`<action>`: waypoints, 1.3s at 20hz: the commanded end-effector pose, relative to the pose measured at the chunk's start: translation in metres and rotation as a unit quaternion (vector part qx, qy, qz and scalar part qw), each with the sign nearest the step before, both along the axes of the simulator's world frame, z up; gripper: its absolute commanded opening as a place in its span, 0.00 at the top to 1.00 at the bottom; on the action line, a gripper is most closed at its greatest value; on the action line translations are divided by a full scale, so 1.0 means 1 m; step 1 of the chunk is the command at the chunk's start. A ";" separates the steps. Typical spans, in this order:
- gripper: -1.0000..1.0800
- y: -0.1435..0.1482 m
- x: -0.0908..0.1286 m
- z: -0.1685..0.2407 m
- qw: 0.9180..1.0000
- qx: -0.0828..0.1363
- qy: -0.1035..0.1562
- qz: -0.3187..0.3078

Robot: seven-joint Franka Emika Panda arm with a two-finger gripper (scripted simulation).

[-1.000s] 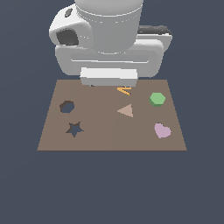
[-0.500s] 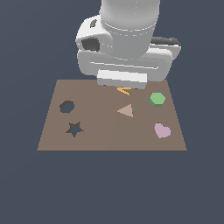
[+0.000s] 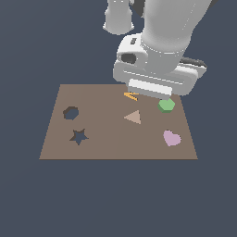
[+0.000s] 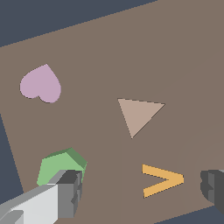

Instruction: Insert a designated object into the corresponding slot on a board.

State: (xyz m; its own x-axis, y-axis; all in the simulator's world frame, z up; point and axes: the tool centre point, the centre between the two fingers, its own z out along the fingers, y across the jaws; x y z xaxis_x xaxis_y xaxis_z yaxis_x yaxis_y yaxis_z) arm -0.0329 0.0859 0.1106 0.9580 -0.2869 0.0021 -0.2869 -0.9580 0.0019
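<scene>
The arm hangs low over the far edge of the board (image 3: pixel 115 143), toward the exterior view's right; its bulky white wrist hides most of what sits beneath it; the gripper (image 4: pixel 140 192) is spread wide, with nothing between the fingers; one finger (image 4: pixel 65 194) stands just in front of the green hexagon block (image 4: pixel 61 166) in the wrist view, the other (image 4: pixel 213 188) well off across the orange chevron (image 4: pixel 162 180), so the block is not between them but just outside the nearer finger; whether that finger touches the block I cannot tell.

The green block lies flat on the board, at its far corner on the exterior view's right, partly tucked under the wrist housing there (image 3: pixel 166 105); the pink heart (image 3: pixel 171 138) lies nearer the camera on that same side, apart from the block; the tan triangle (image 3: pixel 134 117) sits toward the middle of the board; the orange chevron peeks out at the far edge under the arm.

Across the board, on the exterior view's left, are two dark cutouts; the hexagon slot (image 3: pixel 71 112) is the farther one, the star-shaped cutout (image 3: pixel 79 136) the nearer; both stand open, well apart from the green block.
</scene>
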 end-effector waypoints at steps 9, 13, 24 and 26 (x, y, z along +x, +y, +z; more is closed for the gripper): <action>0.04 0.061 -0.009 -0.042 0.997 0.001 0.000 -0.081; 0.04 0.075 -0.009 -0.051 0.995 0.001 0.000 -0.100; 0.04 0.089 -0.008 -0.061 0.993 0.001 0.001 -0.116; 0.04 0.089 -0.008 -0.063 0.993 0.001 0.001 -0.117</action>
